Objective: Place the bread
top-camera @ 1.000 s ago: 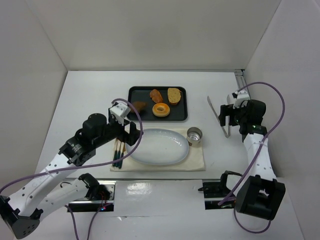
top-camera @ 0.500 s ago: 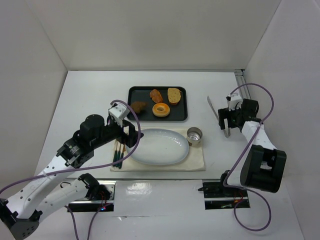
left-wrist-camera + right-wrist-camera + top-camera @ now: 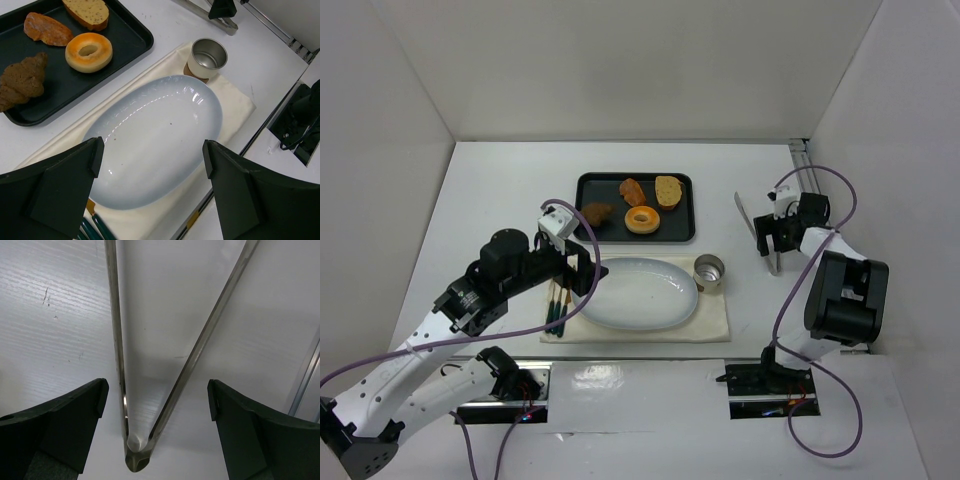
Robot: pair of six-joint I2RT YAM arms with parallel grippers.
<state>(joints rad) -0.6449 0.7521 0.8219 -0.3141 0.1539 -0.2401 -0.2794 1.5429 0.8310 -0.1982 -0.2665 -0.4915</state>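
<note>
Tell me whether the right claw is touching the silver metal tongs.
Apart. The right wrist view shows the open right claw straddling the hinge end of the silver metal tongs, with bare white table visible on both sides between them.

White bench (image 3: 490, 190), plain white walls (image 3: 620, 60) closing in on three sides, soft glare along the bench's near edge.

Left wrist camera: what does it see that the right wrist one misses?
Only left wrist: the reddish-orange oval bread on the black tray, the pale oval plate, the small metal cup. Only right wrist: the open right pincer straddling the shiny metal tongs, seen close. Both: those tongs lying on the white table.
</note>
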